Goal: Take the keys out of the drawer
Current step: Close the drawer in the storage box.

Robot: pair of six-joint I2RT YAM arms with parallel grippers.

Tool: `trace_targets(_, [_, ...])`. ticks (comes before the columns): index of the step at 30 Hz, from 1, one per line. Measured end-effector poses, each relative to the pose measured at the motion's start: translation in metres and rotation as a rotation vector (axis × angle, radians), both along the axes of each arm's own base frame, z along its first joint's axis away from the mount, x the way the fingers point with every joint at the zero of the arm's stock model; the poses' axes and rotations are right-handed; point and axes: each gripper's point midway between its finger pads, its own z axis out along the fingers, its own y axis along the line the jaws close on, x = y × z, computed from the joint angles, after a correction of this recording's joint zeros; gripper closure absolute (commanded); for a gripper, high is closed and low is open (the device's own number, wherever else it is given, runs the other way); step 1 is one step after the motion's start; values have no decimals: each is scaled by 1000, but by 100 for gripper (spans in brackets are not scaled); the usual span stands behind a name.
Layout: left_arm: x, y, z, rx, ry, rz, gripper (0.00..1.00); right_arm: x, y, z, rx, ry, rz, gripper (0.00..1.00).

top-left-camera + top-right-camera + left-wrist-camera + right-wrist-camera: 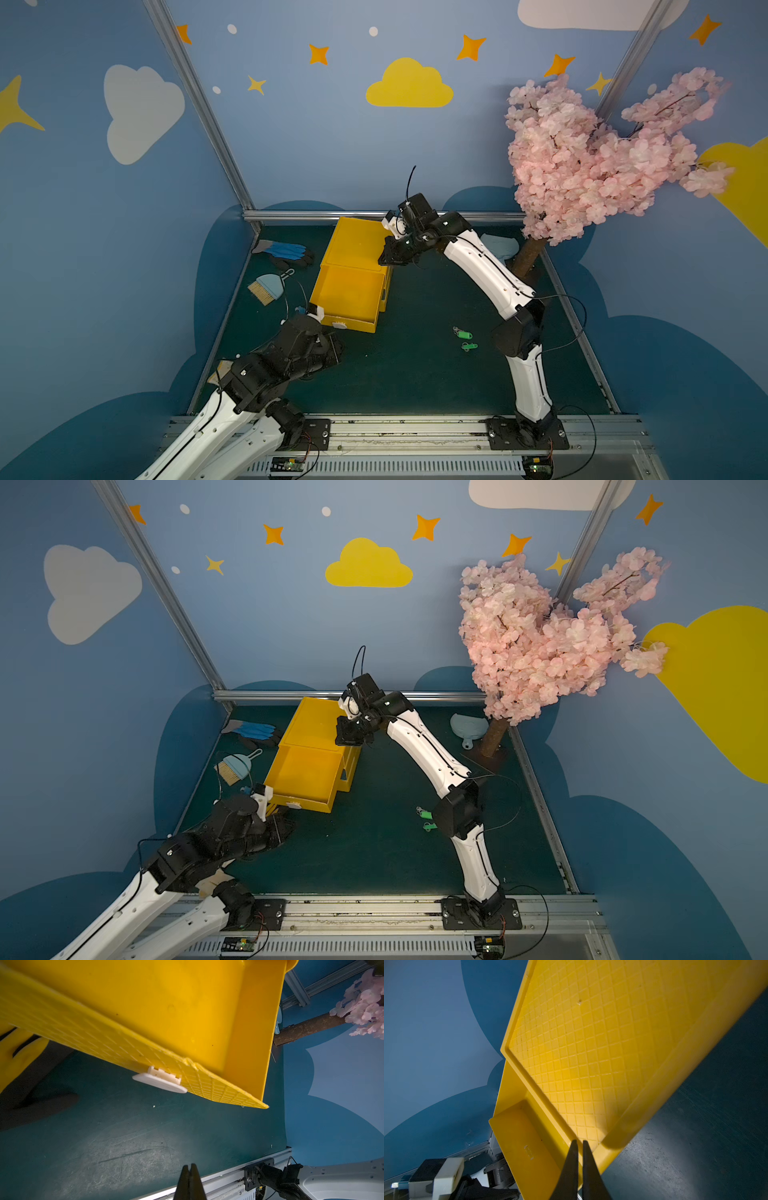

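Observation:
The yellow drawer stands pulled out of its yellow cabinet, and its inside shows bare. Two of the keys, with green tags, lie on the green mat to the right of the drawer; the same keys are partly hidden by the right arm. My left gripper is shut and holds nothing. It hovers just in front of the drawer's white handle. My right gripper is shut with nothing between its fingers, above the cabinet's front right top corner.
A blue-and-black glove and a small brush lie left of the cabinet. A light blue dustpan sits by the trunk of a pink blossom tree at the back right. Metal rails edge the mat.

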Motion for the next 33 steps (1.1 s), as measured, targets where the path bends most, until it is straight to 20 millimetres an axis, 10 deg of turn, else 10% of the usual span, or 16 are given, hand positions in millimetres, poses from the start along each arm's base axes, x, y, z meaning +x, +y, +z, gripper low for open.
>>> trace_targets(33, [58,-10,3,31,-162,7,95,0,-6,-10,-12,42,0,89])
